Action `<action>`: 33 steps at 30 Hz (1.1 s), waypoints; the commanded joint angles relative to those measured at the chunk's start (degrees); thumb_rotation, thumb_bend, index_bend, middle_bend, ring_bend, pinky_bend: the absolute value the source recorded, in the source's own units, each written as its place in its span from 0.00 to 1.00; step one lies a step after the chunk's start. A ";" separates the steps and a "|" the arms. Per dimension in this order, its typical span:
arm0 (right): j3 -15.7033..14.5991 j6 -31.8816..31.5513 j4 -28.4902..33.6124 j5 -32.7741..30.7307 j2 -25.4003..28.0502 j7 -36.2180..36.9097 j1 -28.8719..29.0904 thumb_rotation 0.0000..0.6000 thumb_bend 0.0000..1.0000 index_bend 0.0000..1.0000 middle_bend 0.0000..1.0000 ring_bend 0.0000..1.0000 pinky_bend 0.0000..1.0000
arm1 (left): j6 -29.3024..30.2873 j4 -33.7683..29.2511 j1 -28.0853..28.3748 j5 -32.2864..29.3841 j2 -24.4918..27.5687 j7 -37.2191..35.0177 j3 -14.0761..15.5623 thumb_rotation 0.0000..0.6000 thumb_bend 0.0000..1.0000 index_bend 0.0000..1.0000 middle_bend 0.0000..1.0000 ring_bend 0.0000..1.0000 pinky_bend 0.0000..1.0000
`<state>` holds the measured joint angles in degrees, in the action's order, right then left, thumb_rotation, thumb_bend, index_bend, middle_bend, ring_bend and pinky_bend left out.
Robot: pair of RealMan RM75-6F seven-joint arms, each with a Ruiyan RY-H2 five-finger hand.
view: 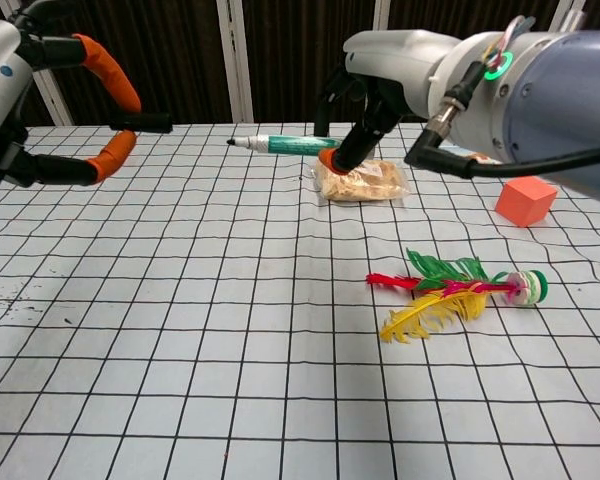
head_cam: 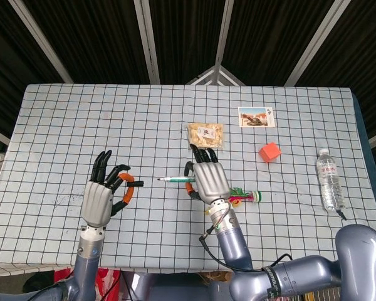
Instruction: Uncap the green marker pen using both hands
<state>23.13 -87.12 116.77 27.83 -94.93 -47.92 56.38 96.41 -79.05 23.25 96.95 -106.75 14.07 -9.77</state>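
The green marker (head_cam: 177, 180) (view: 285, 144) is held level above the table, its bare tip pointing left. My right hand (head_cam: 210, 181) (view: 395, 70) grips its right end. The black cap (head_cam: 136, 184) (view: 146, 122) is off the pen and pinched between the thumb and a finger of my left hand (head_cam: 101, 195) (view: 25, 100), which is raised to the left. A clear gap separates cap and pen tip.
A snack bag (head_cam: 206, 135) lies behind the hands. A feather shuttlecock (head_cam: 245, 197) sits just right of my right hand. Further right are a red cube (head_cam: 269, 152), a picture card (head_cam: 256, 116) and a water bottle (head_cam: 329, 179).
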 commanded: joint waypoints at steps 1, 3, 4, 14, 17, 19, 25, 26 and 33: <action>-1.37 0.86 -1.15 0.20 0.95 1.51 -1.53 1.00 0.44 0.70 0.06 0.11 0.00 | 0.85 -0.57 -1.33 -0.75 1.73 -1.84 0.34 1.00 0.53 0.58 0.36 0.00 0.00; -2.53 1.70 -1.92 1.03 1.48 2.69 -2.52 1.00 0.44 0.70 0.06 0.11 0.00 | 1.22 -0.09 -2.13 -1.07 2.98 -3.01 0.69 1.00 0.53 0.58 0.36 0.00 0.00; -3.36 2.18 -2.38 1.54 1.67 3.27 -3.08 1.00 0.44 0.70 0.06 0.11 0.00 | 1.25 0.51 -2.59 -1.48 3.51 -3.83 0.93 1.00 0.53 0.58 0.36 0.00 0.00; -10.09 6.38 -8.76 4.73 -1.31 7.68 -6.63 1.00 0.44 0.70 0.06 0.11 0.00 | -3.04 14.81 -5.23 -7.29 1.84 -17.83 3.13 1.00 0.53 0.58 0.35 0.00 0.00; -11.40 7.65 -11.15 5.46 -3.10 8.89 -7.42 1.00 0.44 0.70 0.06 0.11 0.00 | -3.90 20.16 -5.37 -7.60 0.03 -21.72 3.70 1.00 0.53 0.58 0.35 0.00 0.00; -12.01 8.46 -12.98 5.96 -4.64 9.64 -7.85 1.00 0.44 0.70 0.06 0.11 0.00 | -4.55 24.20 -5.43 -7.78 -1.64 -24.54 4.11 1.00 0.53 0.57 0.35 0.00 0.00; -12.18 9.98 -17.02 7.11 -8.42 10.49 -8.29 1.00 0.44 0.70 0.06 0.11 0.00 | -5.96 32.87 -5.54 -7.89 -5.57 -30.17 5.14 1.00 0.53 0.55 0.35 0.00 0.00; -12.03 10.21 -17.75 7.25 -9.06 10.61 -8.33 1.00 0.44 0.70 0.06 0.11 0.00 | -6.14 34.21 -5.61 -7.97 -6.20 -31.06 5.24 1.00 0.53 0.55 0.35 0.00 0.00; -11.12 11.75 -22.64 8.10 -12.44 10.74 -8.50 1.00 0.44 0.70 0.06 0.11 0.00 | -8.26 41.12 -5.23 -8.74 -10.06 -35.77 5.28 1.00 0.53 0.50 0.34 0.00 0.00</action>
<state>11.72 -75.73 94.97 35.72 -106.70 -37.06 47.93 88.98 -39.38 17.82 88.51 -115.68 -20.68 -4.58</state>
